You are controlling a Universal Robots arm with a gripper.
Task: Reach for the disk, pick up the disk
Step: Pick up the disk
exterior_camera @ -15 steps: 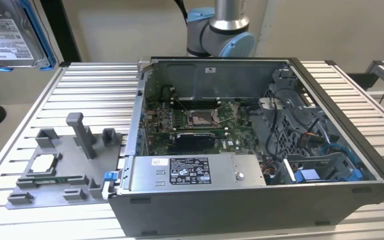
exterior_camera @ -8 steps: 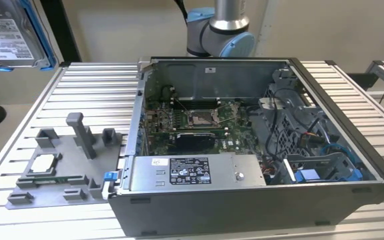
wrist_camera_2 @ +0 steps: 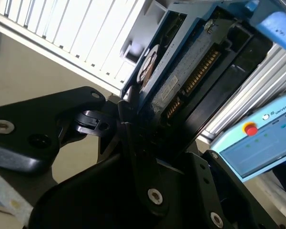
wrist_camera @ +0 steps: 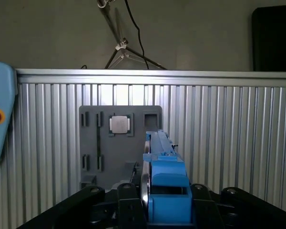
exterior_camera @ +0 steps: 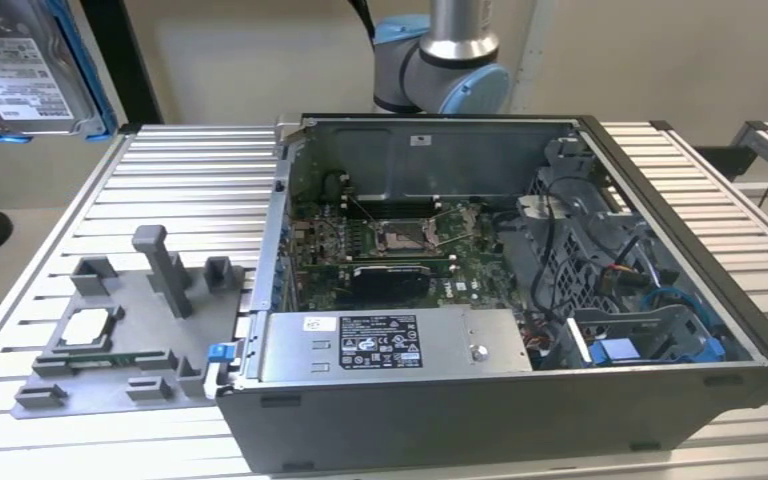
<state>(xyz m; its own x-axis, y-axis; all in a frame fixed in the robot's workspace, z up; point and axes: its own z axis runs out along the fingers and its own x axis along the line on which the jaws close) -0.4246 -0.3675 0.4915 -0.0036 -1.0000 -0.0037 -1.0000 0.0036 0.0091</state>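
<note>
The exterior view's upper edge cuts off the disk (exterior_camera: 31, 70). In both wrist views the jaws cover one end

Soft, even light filled the exterior view, the case (exterior_camera: 491, 420) interior shaded. In the second wrist view the ribbed surface (wrist_camera_2: 86, 28) glared white, while the end effector (wrist_camera_2: 131, 117) and disk (wrist_camera_2: 181, 81) sat dark.

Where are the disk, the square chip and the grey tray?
disk (exterior_camera: 24, 80): exterior view, on its white label.
square chip (wrist_camera: 120, 125): first wrist view, on its middle.
grey tray (exterior_camera: 155, 338): exterior view, on its bare floor.
</note>
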